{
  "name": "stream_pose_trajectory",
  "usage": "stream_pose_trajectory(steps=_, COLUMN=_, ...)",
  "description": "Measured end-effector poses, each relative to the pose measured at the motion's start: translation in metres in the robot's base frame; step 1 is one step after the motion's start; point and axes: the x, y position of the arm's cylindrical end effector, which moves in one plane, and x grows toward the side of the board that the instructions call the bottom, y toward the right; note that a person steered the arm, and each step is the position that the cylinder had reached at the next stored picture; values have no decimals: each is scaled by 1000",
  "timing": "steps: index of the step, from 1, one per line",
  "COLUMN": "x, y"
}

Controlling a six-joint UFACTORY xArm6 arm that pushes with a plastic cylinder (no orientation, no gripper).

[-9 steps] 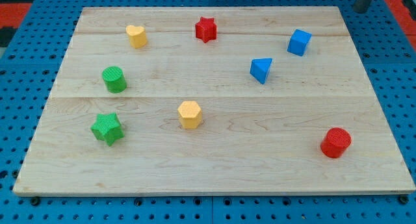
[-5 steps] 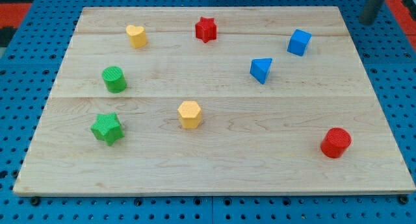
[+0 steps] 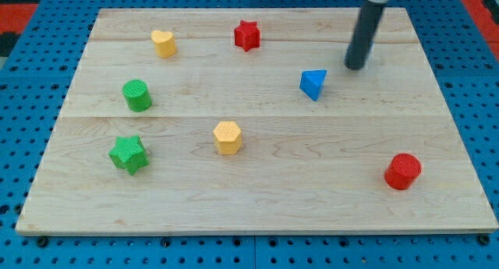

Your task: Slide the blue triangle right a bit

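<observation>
My tip [image 3: 355,66] swings in from the view's top right corner onto the board, now hiding the blue cube, near the blue triangle [image 3: 313,84].

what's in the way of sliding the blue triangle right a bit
Nothing visible on the board. My tip stands up and to the right of the blue triangle, apart from it. The wood to the triangle's right looks bare.

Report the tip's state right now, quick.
No jaws on this arm, only a rod: nothing held.
My tip is on the board, up and to the view's right of the blue triangle, not touching it.
</observation>
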Motion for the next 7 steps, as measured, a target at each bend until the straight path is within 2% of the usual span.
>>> stream_pose_trajectory(steps=1, x=20, y=-78)
stream_pose_trajectory(steps=2, x=49, y=-34)
stream_pose_trajectory(steps=3, x=61, y=4)
stream_pose_trajectory(steps=4, x=63, y=-42)
stream_pose_trajectory(steps=5, x=41, y=-79)
stream_pose_trajectory(steps=6, x=52, y=-125)
stream_pose_trajectory(steps=7, x=93, y=-66)
